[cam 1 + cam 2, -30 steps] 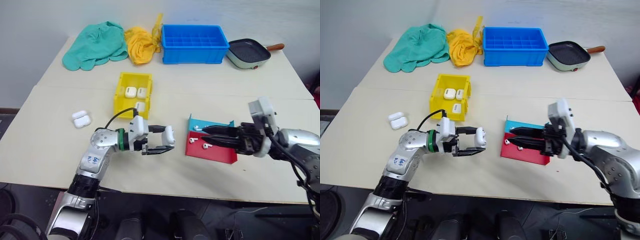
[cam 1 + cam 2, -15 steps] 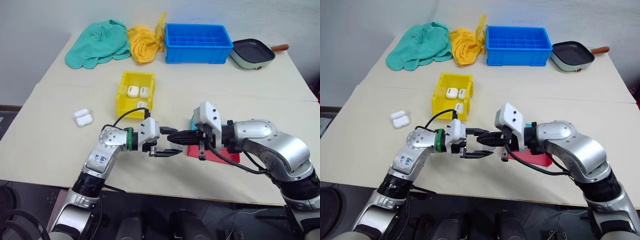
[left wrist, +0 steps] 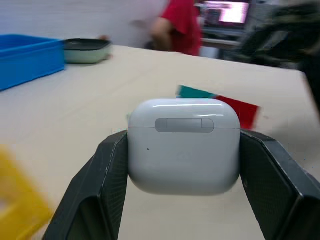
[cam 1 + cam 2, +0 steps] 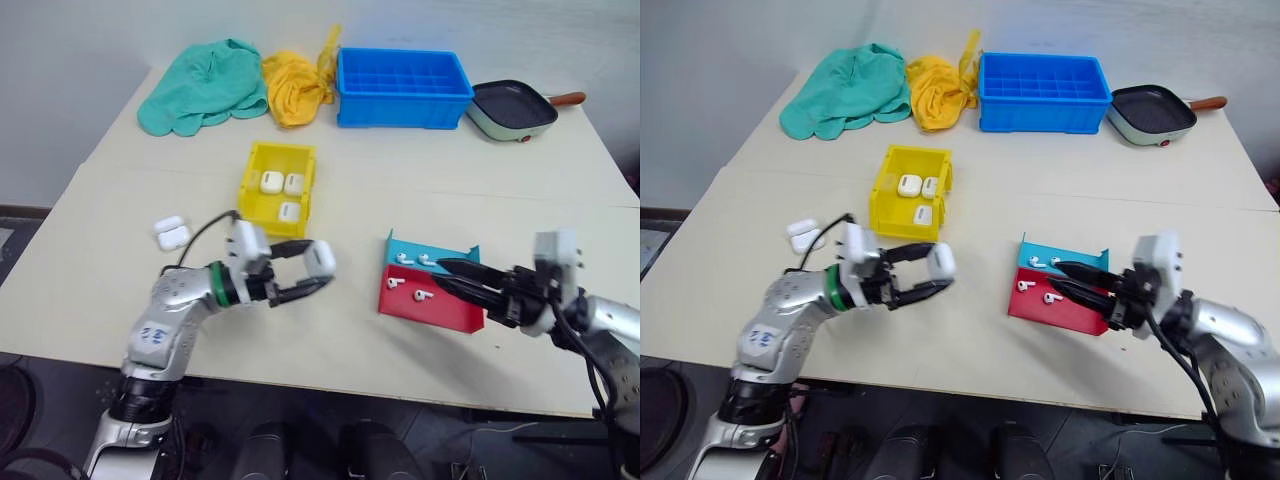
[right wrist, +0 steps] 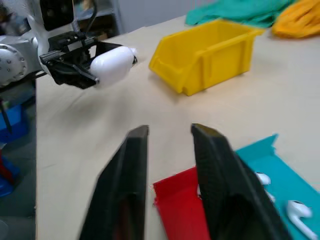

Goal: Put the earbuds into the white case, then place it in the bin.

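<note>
My left gripper (image 4: pixel 318 270) is shut on the white case (image 4: pixel 321 257), held above the table in front of the bin (image 4: pixel 250 190). In the left wrist view the case (image 3: pixel 183 145) sits with its lid closed between both fingers (image 3: pixel 100 185). The yellow bin holds three similar white cases. My right gripper (image 4: pixel 443 275) hovers open and empty over the right side of the trays. Two earbuds (image 4: pixel 403 257) lie in the teal tray (image 4: pixel 450 253) and two (image 4: pixel 420 295) in the red tray (image 4: pixel 450 312). The right wrist view shows the held case (image 5: pixel 112 65) beyond that gripper's fingers (image 5: pixel 131 165).
Two more white cases (image 4: pixel 172 232) lie on the table left of my left arm. At the back are a green cloth (image 4: pixel 205 85), a yellow cloth (image 4: pixel 295 85), a blue compartmented crate (image 4: pixel 403 88) and a small pan (image 4: pixel 512 108).
My right gripper drew back from the case to the right, over the trays, and opened. The left gripper carried the case a little to the left.
</note>
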Controlling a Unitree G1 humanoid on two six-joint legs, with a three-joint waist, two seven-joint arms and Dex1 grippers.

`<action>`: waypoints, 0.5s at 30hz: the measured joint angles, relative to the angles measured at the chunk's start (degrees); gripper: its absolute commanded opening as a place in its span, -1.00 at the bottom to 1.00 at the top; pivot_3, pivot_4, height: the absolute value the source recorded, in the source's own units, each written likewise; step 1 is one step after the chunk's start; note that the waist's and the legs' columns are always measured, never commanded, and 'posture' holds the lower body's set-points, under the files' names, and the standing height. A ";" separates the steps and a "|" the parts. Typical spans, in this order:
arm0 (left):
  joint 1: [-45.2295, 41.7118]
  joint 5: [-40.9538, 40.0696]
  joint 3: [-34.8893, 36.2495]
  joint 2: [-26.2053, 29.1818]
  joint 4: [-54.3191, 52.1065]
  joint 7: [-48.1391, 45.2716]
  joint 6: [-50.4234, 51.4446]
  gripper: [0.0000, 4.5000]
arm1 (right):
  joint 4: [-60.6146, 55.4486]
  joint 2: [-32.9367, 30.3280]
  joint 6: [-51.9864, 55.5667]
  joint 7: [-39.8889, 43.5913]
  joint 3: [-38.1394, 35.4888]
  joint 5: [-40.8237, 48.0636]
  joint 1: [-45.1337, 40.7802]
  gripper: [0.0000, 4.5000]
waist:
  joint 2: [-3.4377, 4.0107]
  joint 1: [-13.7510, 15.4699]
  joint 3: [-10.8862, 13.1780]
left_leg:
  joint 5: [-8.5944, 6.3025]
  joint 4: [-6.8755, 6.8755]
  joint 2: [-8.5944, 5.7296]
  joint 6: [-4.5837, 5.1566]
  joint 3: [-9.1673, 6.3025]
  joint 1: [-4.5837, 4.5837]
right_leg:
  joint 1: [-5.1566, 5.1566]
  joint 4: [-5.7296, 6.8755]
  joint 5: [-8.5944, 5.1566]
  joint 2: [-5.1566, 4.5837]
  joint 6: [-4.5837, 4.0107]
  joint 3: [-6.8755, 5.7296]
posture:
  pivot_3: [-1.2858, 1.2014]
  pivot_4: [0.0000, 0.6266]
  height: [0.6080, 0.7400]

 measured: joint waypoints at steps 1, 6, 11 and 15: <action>-0.02 -1.50 2.72 -0.16 -0.91 3.40 2.64 0.25 | -1.19 2.28 -3.32 -1.15 -1.50 -1.37 1.28 0.22 | 0.00 -0.09 0.00 | 0.00 0.01 0.00 0.00 0.01 0.00 | -0.01 -0.01 0.00 0.00 0.00 0.02 | 0.03 -0.52 1.00; -3.29 -5.30 10.79 -0.61 -1.73 15.21 10.05 0.25 | -2.36 5.15 -14.29 -3.08 -5.94 -4.64 3.12 0.99 | 0.00 0.06 0.00 | 0.06 0.10 -0.06 -0.06 0.02 0.11 | 0.07 0.02 0.00 -0.03 0.00 0.04 | 0.03 -0.52 1.00; -14.53 -1.58 6.93 1.01 11.77 15.46 9.33 0.25 | 0.29 5.24 -21.52 -0.68 -4.20 -8.69 4.67 0.99 | -0.02 0.40 -0.01 | 0.13 0.11 -0.19 -0.09 0.00 0.15 | 0.09 0.07 0.00 -0.04 0.01 0.09 | 0.03 -0.52 1.00; -26.45 5.03 3.05 0.31 31.27 16.83 3.80 0.25 | 2.56 5.43 -24.26 -0.45 -1.02 -10.76 4.37 0.99 | -0.03 0.28 -0.01 | 0.14 0.14 -0.19 -0.09 0.03 0.10 | 0.00 0.12 0.00 -0.04 0.01 0.10 | 0.03 -0.52 1.00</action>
